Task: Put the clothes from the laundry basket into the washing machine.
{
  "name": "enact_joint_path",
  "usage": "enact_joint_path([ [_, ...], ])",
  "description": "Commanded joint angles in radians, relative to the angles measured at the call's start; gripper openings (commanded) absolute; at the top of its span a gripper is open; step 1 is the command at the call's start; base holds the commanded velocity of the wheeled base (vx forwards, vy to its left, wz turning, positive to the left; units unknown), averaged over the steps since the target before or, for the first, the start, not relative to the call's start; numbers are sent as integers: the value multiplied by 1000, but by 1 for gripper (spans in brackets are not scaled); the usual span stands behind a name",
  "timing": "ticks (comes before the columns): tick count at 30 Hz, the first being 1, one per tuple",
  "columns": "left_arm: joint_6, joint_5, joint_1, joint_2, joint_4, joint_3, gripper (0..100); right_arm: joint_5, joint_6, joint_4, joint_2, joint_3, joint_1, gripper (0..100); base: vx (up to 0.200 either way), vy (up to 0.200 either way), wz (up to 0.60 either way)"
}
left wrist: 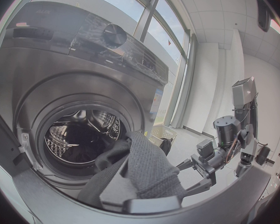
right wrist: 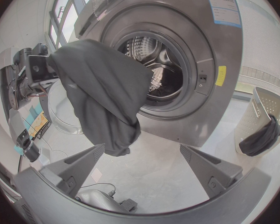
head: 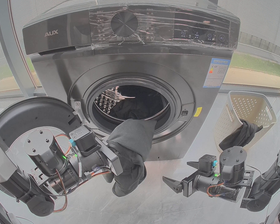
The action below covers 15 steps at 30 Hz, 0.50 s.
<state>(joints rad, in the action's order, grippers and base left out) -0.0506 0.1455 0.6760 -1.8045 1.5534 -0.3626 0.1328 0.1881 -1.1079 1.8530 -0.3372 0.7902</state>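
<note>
L gripper [left wrist: 137, 196] clamped on dark grey garment [head: 132, 143], low at front-left of washing machine [head: 59, 69]. Garment's top end is held in the air in front of the door opening; rest hangs bunched twd floor. Machine door [head: 31, 119] stands swung open to left. More dark clothes [head: 140, 105] lie inside drum [head: 104, 101]. R gripper [head: 180, 175] low over floor, right of garment & apart from it, fingers spread w/ nothing between. Laundry basket [head: 255, 108] on floor right of machine; one dark cloth [head: 241, 136] draped over its near rim.
</note>
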Motion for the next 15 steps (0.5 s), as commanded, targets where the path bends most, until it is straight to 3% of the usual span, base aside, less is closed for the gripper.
enact_joint_path([
  [1,0,-21,1,-30,-3,1,0,-9,-7,-21,18,-13,24,100,0,0,0],
  [4,0,-50,-1,-64,-3,-3,0,-10,-16,-56,48,-39,40,100,0,0,0],
  [13,0,-60,-6,-73,-4,-4,0,-10,-21,-130,121,-144,55,100,0,0,0],
  [15,0,-75,-7,-73,-6,-6,0,-13,-41,-147,149,-160,55,100,0,0,0],
])
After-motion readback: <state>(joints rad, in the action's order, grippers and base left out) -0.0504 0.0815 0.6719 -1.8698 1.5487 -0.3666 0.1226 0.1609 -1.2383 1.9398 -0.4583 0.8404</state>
